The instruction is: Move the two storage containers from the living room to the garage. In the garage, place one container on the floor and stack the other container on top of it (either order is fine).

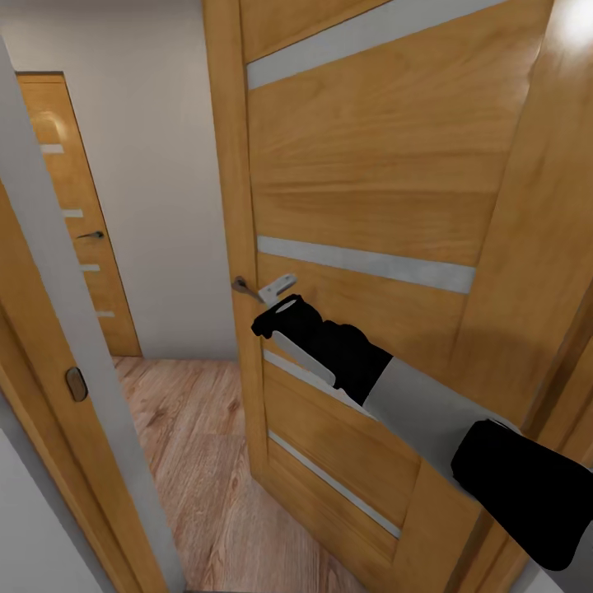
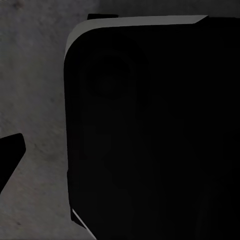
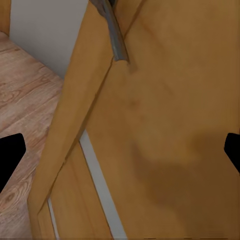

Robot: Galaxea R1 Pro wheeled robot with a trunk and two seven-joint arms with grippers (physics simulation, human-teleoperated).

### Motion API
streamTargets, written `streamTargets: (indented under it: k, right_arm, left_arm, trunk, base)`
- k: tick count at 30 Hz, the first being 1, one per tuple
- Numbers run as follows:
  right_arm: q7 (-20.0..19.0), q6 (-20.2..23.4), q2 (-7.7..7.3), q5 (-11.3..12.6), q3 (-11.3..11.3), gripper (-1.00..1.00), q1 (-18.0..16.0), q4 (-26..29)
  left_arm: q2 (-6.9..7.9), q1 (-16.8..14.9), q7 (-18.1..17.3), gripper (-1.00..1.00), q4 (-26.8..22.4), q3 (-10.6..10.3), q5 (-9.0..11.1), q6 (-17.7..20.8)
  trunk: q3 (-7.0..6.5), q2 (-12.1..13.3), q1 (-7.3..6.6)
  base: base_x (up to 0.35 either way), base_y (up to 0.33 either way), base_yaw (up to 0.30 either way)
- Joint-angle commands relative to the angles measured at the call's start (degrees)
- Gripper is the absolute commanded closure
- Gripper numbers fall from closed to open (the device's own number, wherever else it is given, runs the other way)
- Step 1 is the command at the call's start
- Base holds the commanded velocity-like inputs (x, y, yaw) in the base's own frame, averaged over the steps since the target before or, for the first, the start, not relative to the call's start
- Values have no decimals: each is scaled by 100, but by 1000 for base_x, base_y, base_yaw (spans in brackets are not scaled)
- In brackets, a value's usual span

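The two storage containers are out of view. My right arm reaches forward to an orange-brown wooden door with pale glass strips. My right gripper is just beside the door's metal lever handle. In the right wrist view the handle lies ahead of the gripper; its black fingertips stand wide apart with nothing between them. In the left wrist view one black fingertip of the left gripper shows beside a dark rounded body, over a grey mottled surface.
The door's free edge stands in front of me, with a gap to its left onto a light wood plank floor. A door frame is close on my left. Beyond, a white wall and a second shut wooden door.
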State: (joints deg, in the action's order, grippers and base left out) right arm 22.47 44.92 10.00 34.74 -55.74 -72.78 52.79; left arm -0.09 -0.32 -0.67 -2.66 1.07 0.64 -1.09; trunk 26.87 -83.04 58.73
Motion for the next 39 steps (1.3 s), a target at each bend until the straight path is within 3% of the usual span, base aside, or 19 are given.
streamTargets:
  k: [1, 13, 23, 39]
  right_arm:
    - [54, 8, 0, 59, -13, -100, -8, -49]
    - [88, 7, 0, 51, -23, -100, -8, -378]
    - [83, -7, 0, 15, -30, -100, -8, -360]
    - [115, -18, 0, -25, -54, -100, -8, -307]
  left_arm:
    - [0, -3, -6, -100, 2, 9, 7, -11]
    - [0, -3, -6, -100, 2, 8, 7, -13]
    - [0, -3, -4, -100, 2, 8, 7, -11]
    - [0, -3, -13, -100, 2, 11, 7, -13]
  trunk:
    - [6, -4, 0]
    - [6, -4, 0]
    - [6, -4, 0]
    - [6, -4, 0]
  base:
    - [0, 0, 0]
    - [0, 0, 163]
    - [3, 0, 13]
    - [142, 0, 0]
